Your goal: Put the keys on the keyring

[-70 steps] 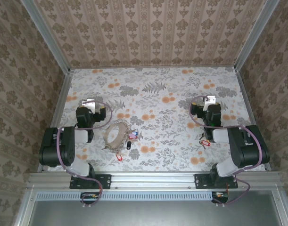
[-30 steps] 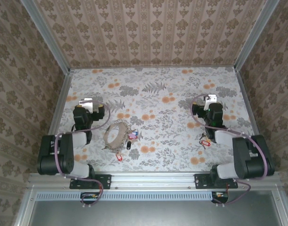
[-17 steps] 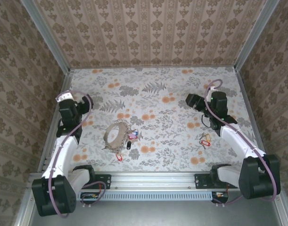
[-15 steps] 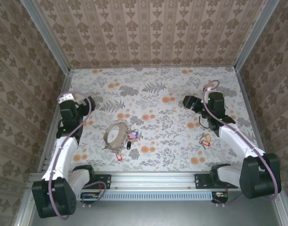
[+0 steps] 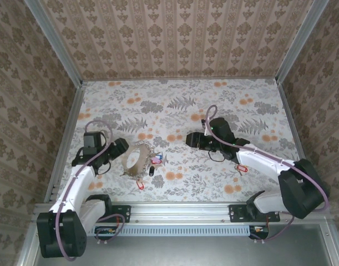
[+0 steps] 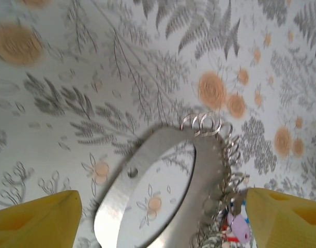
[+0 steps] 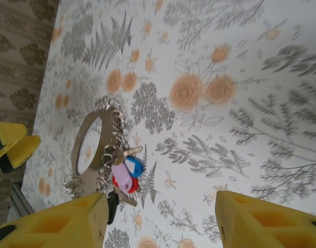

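Note:
The keyring (image 5: 137, 158) is a wide tan hoop lying left of the table's middle, its rim fringed with small silver rings. In the left wrist view the keyring (image 6: 147, 157) lies between my yellow fingers (image 6: 36, 217). The left gripper (image 5: 120, 147) is open just left of it, with nothing gripped. Pink (image 7: 121, 174), blue (image 7: 134, 166), red and black (image 7: 111, 204) keys cluster at the hoop's (image 7: 88, 174) right side. The right gripper (image 5: 191, 139) hangs open to the right of that cluster (image 5: 154, 160), clear of it. A red key (image 5: 140, 184) lies loose in front of the hoop.
A small bunch with a red key (image 5: 241, 167) lies under the right forearm. The table (image 5: 180, 111) has a floral cover, with patterned walls on three sides and a metal rail along its near edge. The left gripper's yellow fingers (image 7: 10, 144) show in the right wrist view.
Both arms have unfolded from their rest poses near the table's sides and swung inward. The left gripper now sits at the keyring and the right one near the keys. The keyring and keys have not moved.

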